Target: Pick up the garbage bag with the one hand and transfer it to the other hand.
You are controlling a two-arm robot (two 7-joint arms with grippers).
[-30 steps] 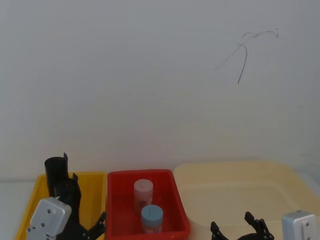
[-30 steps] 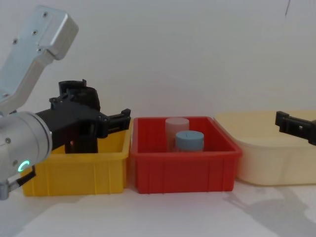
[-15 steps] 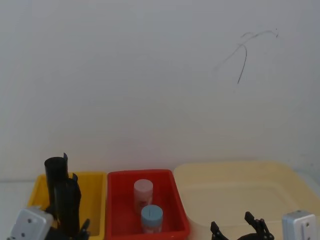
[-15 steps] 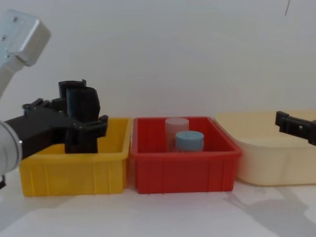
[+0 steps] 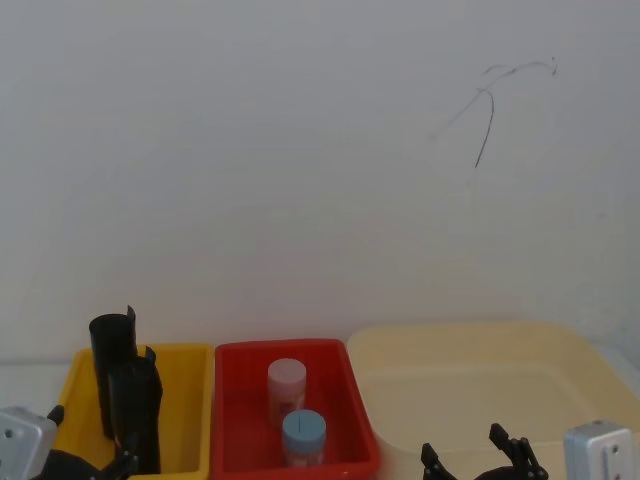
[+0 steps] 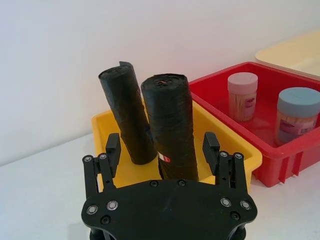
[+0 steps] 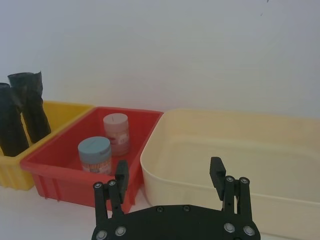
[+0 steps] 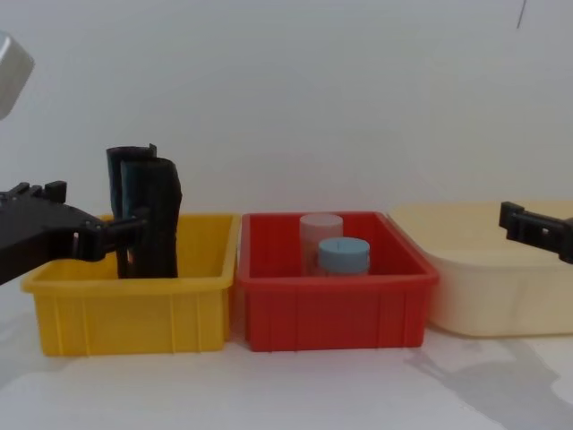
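White wall [image 5: 300, 150], white table [image 8: 286, 385]. Bag [image 6: 170, 120] upright in yellow bin [image 6: 231, 150]. Left gripper [image 6: 161, 141] near it, wide open, empty. Right gripper [image 7: 169, 170] open, empty, at cream tub [image 7: 280, 165].

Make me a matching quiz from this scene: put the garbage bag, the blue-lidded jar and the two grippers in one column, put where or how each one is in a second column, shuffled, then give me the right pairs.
Things
1. garbage bag
2. blue-lidded jar
3. left gripper
4. right gripper

Places and states
A. open, near the cream tub
B. standing upright in the yellow bin
C. open, facing the yellow bin
D. in the red bin

Pairs: 1-B, 2-D, 3-C, 4-A
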